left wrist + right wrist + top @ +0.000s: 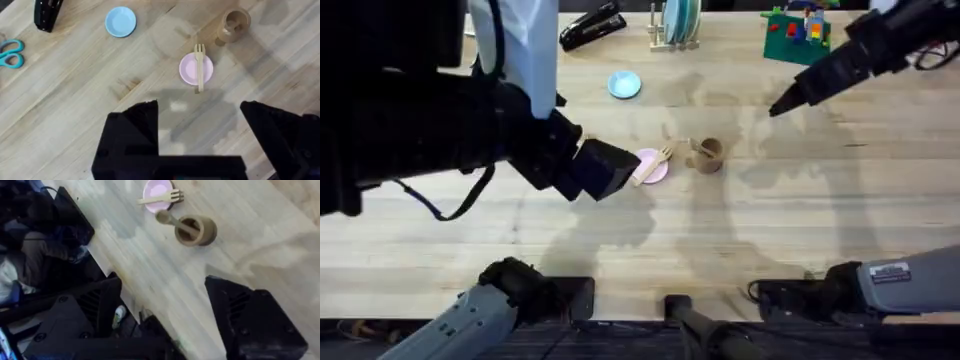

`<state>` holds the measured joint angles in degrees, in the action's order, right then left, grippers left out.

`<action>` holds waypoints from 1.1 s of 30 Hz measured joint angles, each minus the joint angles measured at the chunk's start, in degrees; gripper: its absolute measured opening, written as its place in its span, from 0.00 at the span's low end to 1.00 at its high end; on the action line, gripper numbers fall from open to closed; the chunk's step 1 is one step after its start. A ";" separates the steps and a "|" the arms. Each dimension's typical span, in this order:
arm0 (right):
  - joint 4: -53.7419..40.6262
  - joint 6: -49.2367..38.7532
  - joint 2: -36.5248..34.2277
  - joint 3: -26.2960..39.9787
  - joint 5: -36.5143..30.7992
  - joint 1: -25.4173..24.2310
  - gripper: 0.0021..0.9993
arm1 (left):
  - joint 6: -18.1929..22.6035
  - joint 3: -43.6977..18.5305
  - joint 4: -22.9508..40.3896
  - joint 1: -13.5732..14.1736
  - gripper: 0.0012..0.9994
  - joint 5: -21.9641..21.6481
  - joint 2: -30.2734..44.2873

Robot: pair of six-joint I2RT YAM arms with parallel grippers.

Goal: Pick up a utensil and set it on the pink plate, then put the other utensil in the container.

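The pale wooden fork point(200, 65) lies across the pink plate point(190, 71), tines pointing away from my left gripper point(200, 117), which hovers open and empty well above the table. In the overhead view the fork point(654, 164) rests on the plate point(654, 172) just right of the left gripper point(608, 170). The spoon-like utensil point(171, 219) leans in the brown cylindrical container point(199, 230), its rounded end sticking out over the rim toward the plate point(156, 189). My right gripper point(160, 307) is open and empty, raised at the far right point(783, 104), apart from the container point(709, 155).
A light blue dish point(624, 84) sits behind the plate. Along the far edge are a black stapler point(592, 25), a dish rack point(676, 25) and a green brick plate with toy bricks point(798, 32). Teal scissors point(10, 53) lie off to the left.
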<state>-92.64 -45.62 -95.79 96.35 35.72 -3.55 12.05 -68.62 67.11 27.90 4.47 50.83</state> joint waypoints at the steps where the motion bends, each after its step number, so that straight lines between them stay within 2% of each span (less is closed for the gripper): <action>1: 0.02 0.76 1.43 -0.75 -0.33 0.02 0.99 | 0.00 0.00 0.01 0.01 0.99 0.02 0.02; 10: 6.93 12.81 15.97 -11.35 -10.54 0.07 0.99 | -0.02 0.00 0.00 0.00 0.99 0.00 0.00; 14: 7.23 15.34 19.59 -12.99 -13.93 0.07 0.99 | -0.02 0.00 0.00 0.00 0.99 0.00 0.00; 22: 7.32 16.94 24.05 -13.95 -15.93 0.07 1.00 | -0.02 0.00 0.00 0.02 0.99 0.00 0.00; 33: 14.38 19.24 35.50 -27.52 -16.46 0.07 1.00 | -0.02 0.00 0.00 0.01 0.99 0.00 0.01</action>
<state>-78.26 -26.38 -60.28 68.84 19.27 -3.49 12.03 -68.62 67.11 27.91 4.47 50.84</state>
